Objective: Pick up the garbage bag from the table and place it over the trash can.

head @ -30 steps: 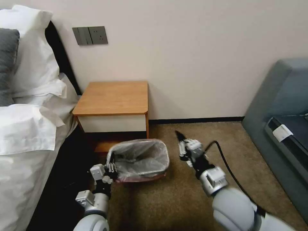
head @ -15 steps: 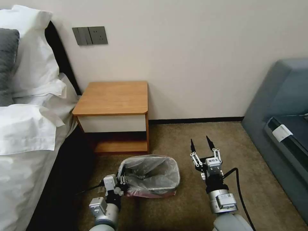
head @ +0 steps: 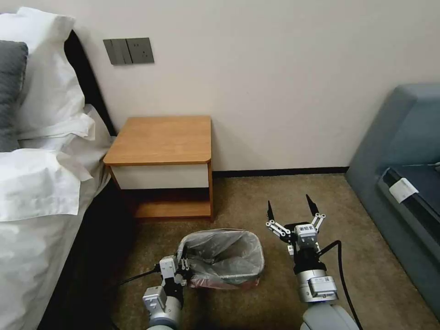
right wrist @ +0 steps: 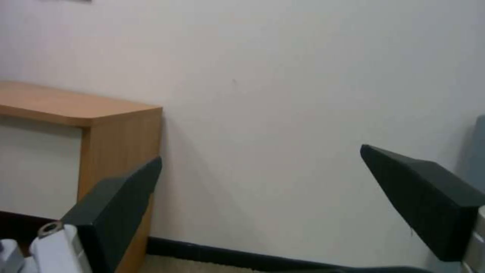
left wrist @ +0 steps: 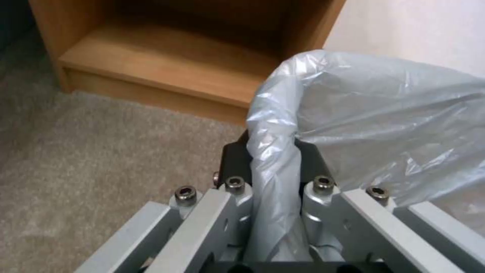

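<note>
- A plain cream wall fills the back of the room, evenly lit.
- A grey switch and socket plate is set on the wall, above the nightstand.
- A dark baseboard runs along the foot of the wall.
- Brownish short-pile carpet covers the floor.
- On the left stands a bed with white sheets, white pillows and a grey cushion (its edge alone in view), against a dark headboard.
- On the right sits a blue-grey upholstered sofa, with a small white tag on its seat.
</note>
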Tool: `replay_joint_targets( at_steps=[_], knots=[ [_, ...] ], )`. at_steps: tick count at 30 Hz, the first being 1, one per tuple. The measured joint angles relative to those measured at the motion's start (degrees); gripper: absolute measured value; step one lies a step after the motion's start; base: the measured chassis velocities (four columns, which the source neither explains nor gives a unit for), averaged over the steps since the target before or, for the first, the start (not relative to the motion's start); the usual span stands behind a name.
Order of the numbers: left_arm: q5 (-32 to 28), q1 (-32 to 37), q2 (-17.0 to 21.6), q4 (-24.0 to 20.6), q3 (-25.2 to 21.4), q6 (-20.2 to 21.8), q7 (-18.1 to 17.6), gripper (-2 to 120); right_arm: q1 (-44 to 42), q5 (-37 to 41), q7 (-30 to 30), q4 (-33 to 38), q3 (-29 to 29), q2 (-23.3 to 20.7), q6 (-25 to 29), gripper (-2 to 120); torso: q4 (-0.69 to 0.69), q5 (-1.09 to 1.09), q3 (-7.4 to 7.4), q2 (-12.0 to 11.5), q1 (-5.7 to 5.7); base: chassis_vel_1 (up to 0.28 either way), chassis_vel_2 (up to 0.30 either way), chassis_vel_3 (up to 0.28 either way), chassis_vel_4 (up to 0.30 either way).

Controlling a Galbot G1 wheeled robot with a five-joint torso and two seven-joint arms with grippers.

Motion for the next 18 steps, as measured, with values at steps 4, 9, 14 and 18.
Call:
replay_joint_targets(
  at_steps=[4, 9, 14, 18],
  knots=[
    [0.27, -0.33, 0.04, 0.58, -0.27, 0.59, 0.20, 13, -0.37, -0.03, 0.07, -0.05, 0.48, -0.02, 0.48, 100, 0.00, 0.00, 0.00, 0.00, 0.00, 0.000, 0.000, 0.000, 0.000],
    [0.71, -0.53, 0.41, 0.80, -0.85, 0.88, 1.99, 33, -0.44, -0.03, 0.13, -0.07, 0.51, 0.23, 0.77, 100, 0.00, -0.02, 0.00, 0.00, 0.00, 0.000, 0.000, 0.000, 0.000],
    [0.66, -0.48, 0.97, 0.33, -1.52, 1.57, 2.24, 51, -0.35, 0.00, 0.29, 0.21, 0.53, 0.29, 0.77, 100, -0.01, -0.03, 0.01, -0.01, 0.00, 0.000, 0.000, 0.000, 0.000],
    [0.82, -0.19, 1.41, -0.45, -1.94, 1.71, 2.29, 64, -0.39, -0.04, 0.35, 0.38, 0.31, 0.54, 0.77, 100, -0.01, -0.03, 0.00, -0.01, 0.00, 0.000, 0.000, 0.000, 0.000]
  ],
)
